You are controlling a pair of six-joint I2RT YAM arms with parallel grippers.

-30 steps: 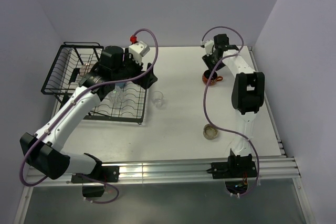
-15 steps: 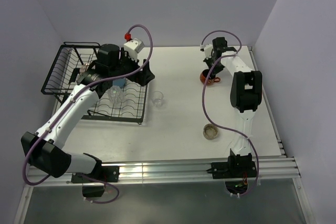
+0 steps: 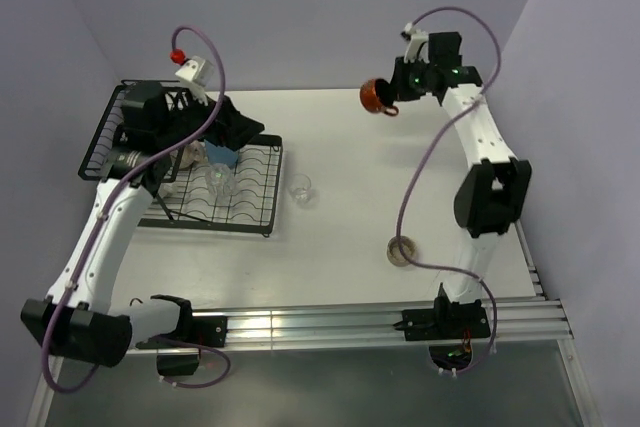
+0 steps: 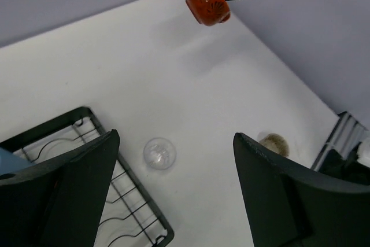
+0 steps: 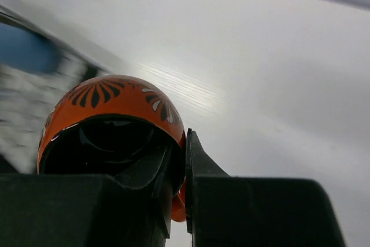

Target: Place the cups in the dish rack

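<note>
Orange-and-brown flower-patterned ceramic cup [image 3: 375, 97] hangs tilted above the white table [image 3: 350, 217], its rim pinched by the right gripper [image 5: 184, 163]. The left gripper [image 4: 175, 143], fingers apart and empty, hovers over the black wire dish rack [image 3: 272, 187], where a blue tumbler [image 3: 220, 154] seemingly sits, half hidden.

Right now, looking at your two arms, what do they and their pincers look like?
The left arm and right arm are white tube links joined by bulky black joints, and a thin purple cable loops along each. The left pincer and right pincer have broad matte black fingers. Small green lights glow near the right wrist.
</note>
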